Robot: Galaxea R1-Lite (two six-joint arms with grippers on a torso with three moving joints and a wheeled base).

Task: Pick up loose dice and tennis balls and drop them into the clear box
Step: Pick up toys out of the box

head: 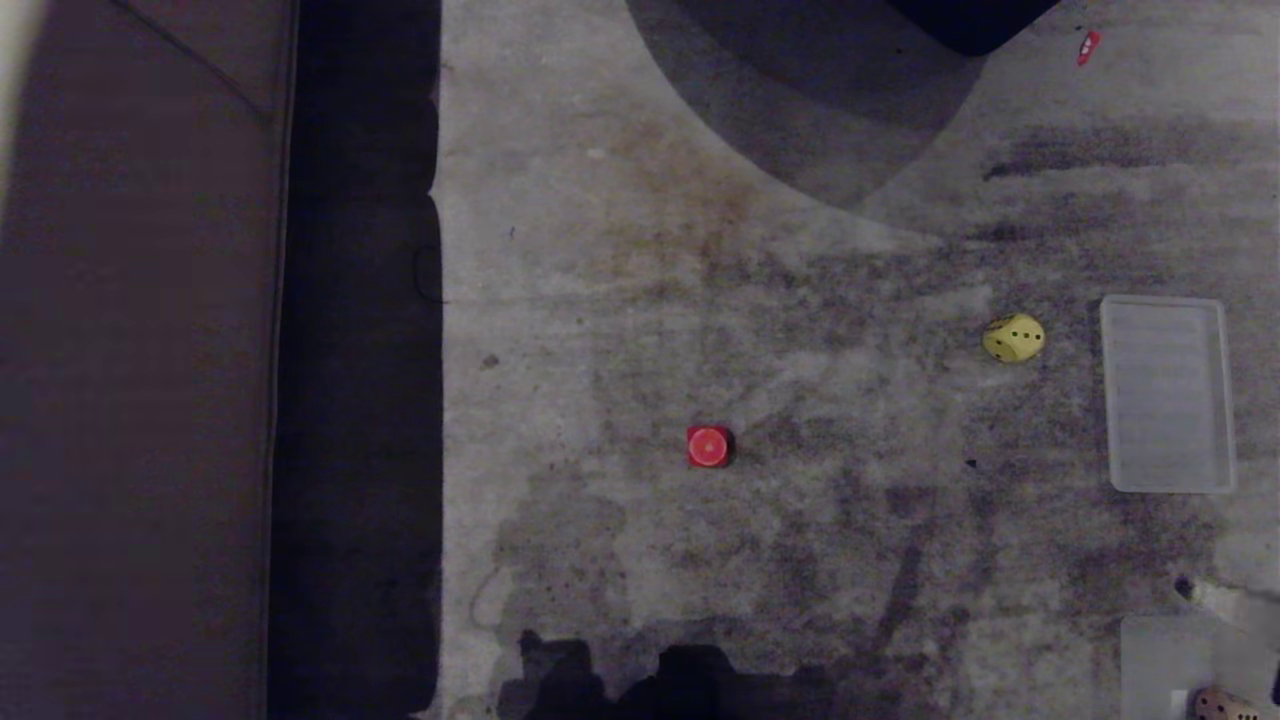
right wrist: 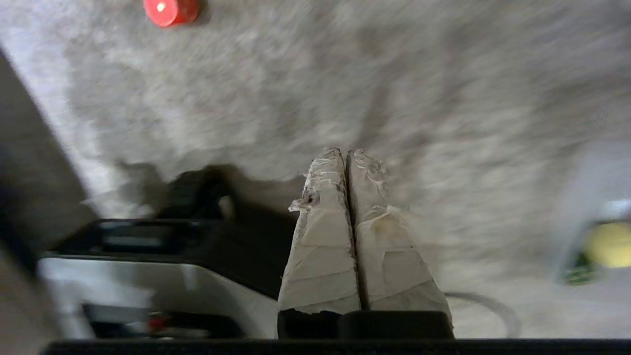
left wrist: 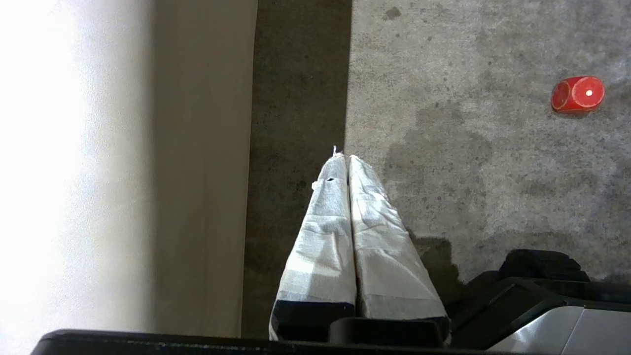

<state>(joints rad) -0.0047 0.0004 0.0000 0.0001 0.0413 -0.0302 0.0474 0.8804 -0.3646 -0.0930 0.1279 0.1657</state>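
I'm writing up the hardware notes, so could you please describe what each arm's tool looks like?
Both look alike. The left tool has two long tapered fingers wrapped in creased white tape, on a black base. The right tool is the same build, but its tape is dirtier and frayed at the tips.

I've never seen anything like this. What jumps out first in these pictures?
A bright red die sits alone mid-floor on the stained grey carpet, with a yellow die farther right beside a flat translucent lid. In the wrist views, each pincer, left and right, is wrapped in pale tape, shut and empty, above the carpet.
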